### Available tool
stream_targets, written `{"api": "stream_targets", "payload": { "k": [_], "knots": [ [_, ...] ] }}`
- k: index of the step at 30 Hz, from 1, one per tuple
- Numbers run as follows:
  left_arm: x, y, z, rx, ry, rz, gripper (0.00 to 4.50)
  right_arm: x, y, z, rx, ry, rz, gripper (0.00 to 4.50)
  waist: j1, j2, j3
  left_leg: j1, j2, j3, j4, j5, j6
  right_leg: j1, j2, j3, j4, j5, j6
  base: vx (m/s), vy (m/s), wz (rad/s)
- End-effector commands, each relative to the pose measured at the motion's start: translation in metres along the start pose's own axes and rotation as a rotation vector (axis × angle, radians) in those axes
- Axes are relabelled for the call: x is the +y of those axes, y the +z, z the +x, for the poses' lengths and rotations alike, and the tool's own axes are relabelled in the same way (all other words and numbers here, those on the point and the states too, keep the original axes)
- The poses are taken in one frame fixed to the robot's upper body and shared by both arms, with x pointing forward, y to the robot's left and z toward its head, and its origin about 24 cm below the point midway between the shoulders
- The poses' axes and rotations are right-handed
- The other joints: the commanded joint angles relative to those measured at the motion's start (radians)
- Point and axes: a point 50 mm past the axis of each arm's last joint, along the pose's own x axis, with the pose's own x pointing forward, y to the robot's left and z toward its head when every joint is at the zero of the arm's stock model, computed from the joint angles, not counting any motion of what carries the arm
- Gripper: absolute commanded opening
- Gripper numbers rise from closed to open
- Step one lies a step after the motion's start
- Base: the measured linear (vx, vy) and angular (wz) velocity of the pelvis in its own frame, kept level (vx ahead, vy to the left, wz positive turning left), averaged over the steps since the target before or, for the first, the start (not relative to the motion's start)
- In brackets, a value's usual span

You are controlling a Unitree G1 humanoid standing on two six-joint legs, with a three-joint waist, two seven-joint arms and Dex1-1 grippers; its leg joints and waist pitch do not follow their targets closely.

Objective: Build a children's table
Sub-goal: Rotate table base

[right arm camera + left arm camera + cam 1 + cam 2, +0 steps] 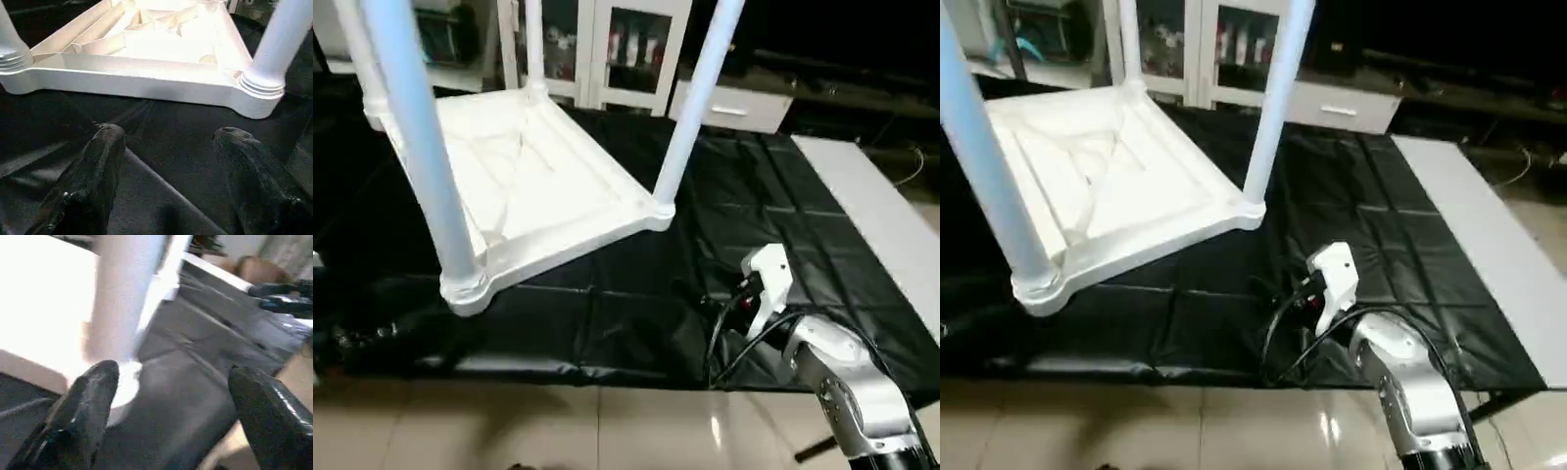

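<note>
Head cams: tabletop [519, 186] lies upside down on the black cover [754, 225] of the worktable [881, 215], ribbed X-braced underside facing up. Legs stand upright in its corner sockets: near-left leg [421, 147] closest to me, a second leg [695, 98] at the near-right corner, a third [533, 44] at the far corner. A fourth post sits at the far-left edge of the frame, too cut off to say much. Behind the worktable there is a white cabinet [626, 49] with glass doors; things on its shelves are too blurred to name. A white drawer unit [734, 103] stands beside it. Tile floor [558, 431] in front.

My right arm [1410, 382] comes in low on the right over the cover's front edge, cables looped at the wrist, well apart from the tabletop.

Left wrist cam: my left pincer [171, 396] is spread wide, pinching nothing. A leg [127, 298] and its socket sit just beyond one fingertip [98, 382]; contact unclear through the blur. My other pincer [283, 296] shows at the far side, over the cover.

Right wrist cam: right pincer [166, 152] is spread, empty, fingers [105, 156] over bare black cover. The tabletop edge is ahead with a socketed leg [279, 44] at each end. Nothing between pincer and tabletop.
</note>
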Motion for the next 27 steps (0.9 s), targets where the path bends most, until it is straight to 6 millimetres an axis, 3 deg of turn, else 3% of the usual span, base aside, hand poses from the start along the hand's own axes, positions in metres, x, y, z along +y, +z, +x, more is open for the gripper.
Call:
{"api": "stream_targets", "payload": {
  "k": [1,4,5,8,9,12,13,14,15,18,19,20,24,25,26,27],
  "knots": [
    [-0.001,0.003,0.008,-0.011,-0.004,0.054,4.40,-0.004,0.004,0.000,-0.009,-0.005,-0.022,3.15,-0.004,0.041,-0.032,0.022,0.011,-0.009,-0.088,-0.547,-0.042,0.011,-0.037,0.034,-0.097,-0.483,-0.088,0.000,0.000,0.00],
    [0.005,0.005,0.026,-0.048,0.057,0.123,4.46,-0.003,0.004,0.002,-0.014,-0.002,-0.031,3.15,0.000,0.038,-0.034,0.029,0.010,-0.010,-0.085,-0.559,-0.045,0.010,-0.040,0.034,-0.103,-0.498,-0.084,0.000,0.000,0.00],
    [0.006,0.005,0.030,-0.054,0.067,0.146,4.46,-0.002,0.004,0.002,-0.015,-0.001,-0.030,3.15,0.000,0.036,-0.035,0.020,0.010,-0.012,-0.088,-0.535,-0.045,0.019,-0.041,0.034,-0.101,-0.489,-0.083,0.000,0.000,0.00],
    [0.009,0.007,0.048,-0.081,0.073,0.170,4.46,-0.001,0.003,0.003,-0.017,0.001,-0.029,3.15,0.000,0.035,-0.040,0.014,0.009,-0.012,-0.087,-0.492,-0.046,0.025,-0.042,0.035,-0.093,-0.449,-0.088,0.000,0.000,0.00],
    [0.010,0.008,0.053,-0.089,0.073,0.175,4.46,0.000,0.002,0.004,-0.017,0.002,-0.028,3.15,0.000,0.041,-0.040,0.015,0.009,-0.012,-0.088,-0.491,-0.047,0.025,-0.042,0.035,-0.092,-0.442,-0.091,0.000,0.000,0.00],
    [0.010,0.009,0.067,-0.090,0.068,0.206,4.46,0.001,0.003,0.005,-0.021,0.005,-0.031,3.15,0.001,0.042,-0.043,0.020,0.009,-0.010,-0.084,-0.484,-0.046,0.022,-0.040,0.035,-0.089,-0.401,-0.107,0.000,0.000,0.00],
    [0.005,0.006,0.082,-0.081,0.020,0.203,4.46,0.003,0.003,0.006,-0.027,0.008,-0.036,3.15,0.001,0.047,-0.044,0.017,0.008,-0.010,-0.085,-0.475,-0.048,0.025,-0.039,0.036,-0.087,-0.384,-0.113,0.000,0.000,0.00],
    [0.003,0.005,0.087,-0.081,0.003,0.189,4.46,0.003,0.004,0.006,-0.031,0.007,-0.037,3.15,0.001,0.043,-0.047,0.017,0.010,-0.009,-0.083,-0.458,-0.049,0.027,-0.040,0.036,-0.081,-0.352,-0.124,0.000,0.000,0.00],
    [-0.001,0.003,0.095,-0.085,-0.027,0.174,4.46,0.003,0.004,0.006,-0.036,0.005,-0.037,3.15,0.002,0.048,-0.048,0.014,0.009,-0.007,-0.082,-0.441,-0.050,0.029,-0.039,0.037,-0.078,-0.327,-0.134,0.000,0.000,0.00],
    [-0.011,0.000,0.107,-0.087,-0.104,0.150,4.46,0.002,0.005,0.006,-0.040,-0.003,-0.038,3.15,0.004,0.046,-0.050,0.015,0.009,-0.003,-0.079,-0.408,-0.046,0.031,-0.037,0.039,-0.070,-0.265,-0.156,0.000,0.000,0.00],
    [-0.018,0.000,0.113,-0.084,-0.152,0.137,4.46,0.001,0.005,0.006,-0.042,-0.008,-0.039,3.15,0.005,0.051,-0.051,0.014,0.010,-0.003,-0.078,-0.394,-0.044,0.033,-0.036,0.039,-0.066,-0.242,-0.164,0.000,0.000,0.00],
    [-0.028,-0.001,0.124,-0.087,-0.220,0.122,4.46,0.001,0.006,0.006,-0.047,-0.013,-0.039,3.15,0.003,0.048,-0.052,0.013,0.010,-0.001,-0.078,-0.382,-0.043,0.036,-0.036,0.038,-0.065,-0.227,-0.169,0.000,0.000,0.00],
    [-0.049,0.000,0.156,-0.095,-0.343,0.129,4.46,-0.001,0.007,0.006,-0.055,-0.022,-0.044,3.15,0.014,0.051,-0.053,0.016,0.010,0.002,-0.075,-0.357,-0.040,0.037,-0.036,0.038,-0.063,-0.199,-0.177,0.000,0.000,0.00],
    [-0.062,0.000,0.182,-0.091,-0.418,0.138,4.46,-0.001,0.008,0.007,-0.059,-0.025,-0.049,3.15,0.015,0.045,-0.051,0.012,0.009,0.007,-0.076,-0.349,-0.034,0.038,-0.038,0.040,-0.071,-0.217,-0.168,0.000,0.000,0.00],
    [-0.062,0.000,0.182,-0.091,-0.418,0.138,4.46,-0.001,0.008,0.007,-0.059,-0.025,-0.049,3.15,0.015,0.045,-0.051,0.012,0.009,0.007,-0.076,-0.349,-0.034,0.038,-0.038,0.040,-0.071,-0.217,-0.168,0.000,0.000,0.00],
    [-0.069,0.000,0.195,-0.085,-0.455,0.144,4.46,-0.001,0.009,0.008,-0.062,-0.025,-0.051,3.15,0.021,0.046,-0.056,0.019,0.008,0.009,-0.071,-0.328,-0.033,0.037,-0.038,0.041,-0.069,-0.195,-0.168,0.000,0.000,0.00]
  ]
}}
